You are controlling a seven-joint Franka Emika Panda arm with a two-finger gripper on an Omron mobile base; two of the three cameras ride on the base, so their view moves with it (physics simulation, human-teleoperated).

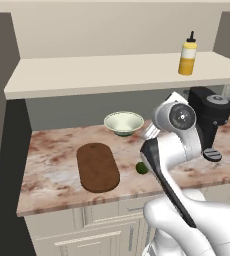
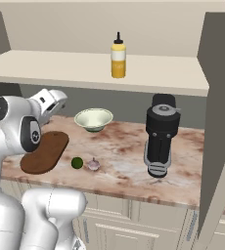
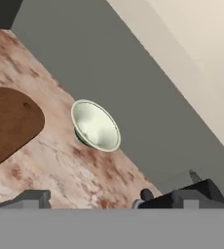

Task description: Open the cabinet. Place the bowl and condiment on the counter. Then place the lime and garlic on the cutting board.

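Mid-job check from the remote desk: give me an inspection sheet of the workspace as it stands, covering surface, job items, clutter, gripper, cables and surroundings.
Surface: marble-look counter, nothing spilled.
Bowl: upright on the counter, near the back wall.
Condiment: upright on the cabinet shelf, not yet brought down.
Cutting board: flat on the counter, bare.
Lime: on the counter beside the board, not on it.
Garlic: on the counter, right next to the lime.
Clutter: black coffee machine on the counter.
Gripper: open, holding nothing, above the counter, pointed toward the bowl.
Cables: nothing seen.
Surroundings: cream drawer fronts below the counter.
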